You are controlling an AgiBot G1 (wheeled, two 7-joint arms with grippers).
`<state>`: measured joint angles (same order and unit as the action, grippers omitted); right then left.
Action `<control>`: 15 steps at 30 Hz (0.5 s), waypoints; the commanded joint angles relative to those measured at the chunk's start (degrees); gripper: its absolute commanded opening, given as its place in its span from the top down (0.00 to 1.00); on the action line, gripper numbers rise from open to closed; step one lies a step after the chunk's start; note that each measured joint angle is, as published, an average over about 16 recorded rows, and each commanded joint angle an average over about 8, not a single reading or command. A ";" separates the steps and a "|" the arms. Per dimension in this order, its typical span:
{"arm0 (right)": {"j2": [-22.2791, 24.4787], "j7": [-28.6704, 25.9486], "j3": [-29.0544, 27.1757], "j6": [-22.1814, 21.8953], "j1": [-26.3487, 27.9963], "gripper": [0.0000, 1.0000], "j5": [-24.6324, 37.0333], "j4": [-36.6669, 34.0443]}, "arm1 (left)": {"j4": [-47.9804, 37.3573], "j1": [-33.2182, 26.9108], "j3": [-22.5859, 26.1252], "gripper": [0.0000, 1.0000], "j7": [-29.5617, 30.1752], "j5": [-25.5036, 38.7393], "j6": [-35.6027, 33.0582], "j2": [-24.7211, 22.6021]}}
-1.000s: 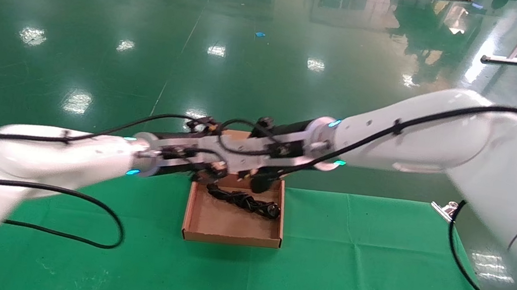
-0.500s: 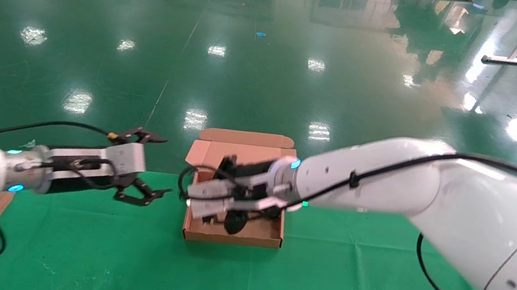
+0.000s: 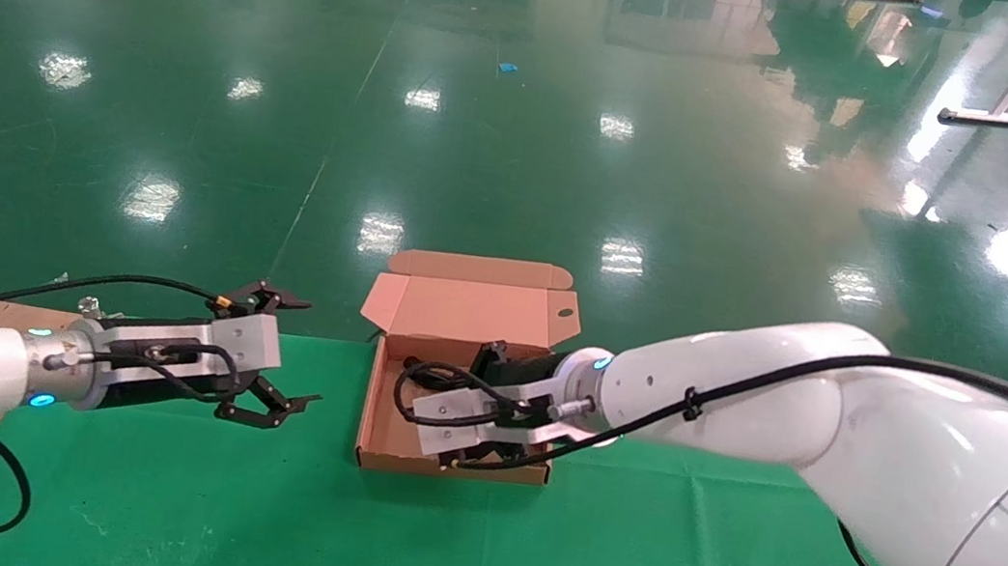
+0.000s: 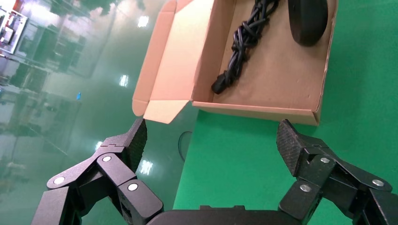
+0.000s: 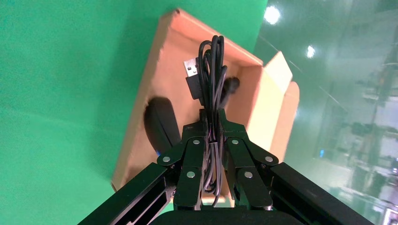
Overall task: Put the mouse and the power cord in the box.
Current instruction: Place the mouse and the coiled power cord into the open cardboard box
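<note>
As we read it, step: the last part of the packing, with both task things already inside the box (image 3: 451,466) and only the mouse's own lead left to let go.
Right hand (image 5: 212,126): shut tight on a coiled USB lead (image 5: 212,61), hanging over the box's middle.
Mouse (image 4: 307,21): lying on the box floor toward 5 o'clock, below that hand.
Power cord (image 4: 241,42): a twisted bundle along the 12 o'clock side, by the raised lid (image 3: 461,312).
Left hand (image 3: 300,352): spread wide and holding nothing, over the bench (image 3: 624,552) at 9 o'clock of the box, well apart from it.
Next move, in our judgement: we lower the coil inside the walls, open the fingers so the lead drops beside the mouse, then lift straight up so no loop snags.
Against half a second ago: the right wrist has drawn back toward 3 o'clock, the lid now shows whole, and the mouse no longer shows in the head view; the left hand has barely shifted.
Against a second ago: the arms no longer cross over the box.
</note>
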<state>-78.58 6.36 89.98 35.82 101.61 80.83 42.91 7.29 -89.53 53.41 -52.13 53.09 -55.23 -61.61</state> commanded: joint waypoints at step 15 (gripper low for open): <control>0.01 -1.03 -0.01 -1.85 -0.68 0.00 0.28 -0.06 | -5.58 0.51 0.36 0.00 -3.07 0.62 1.02 -2.61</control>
<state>-78.57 5.34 89.96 34.00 100.94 81.11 42.85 1.90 -89.01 53.74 -55.20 53.68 -54.26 -64.22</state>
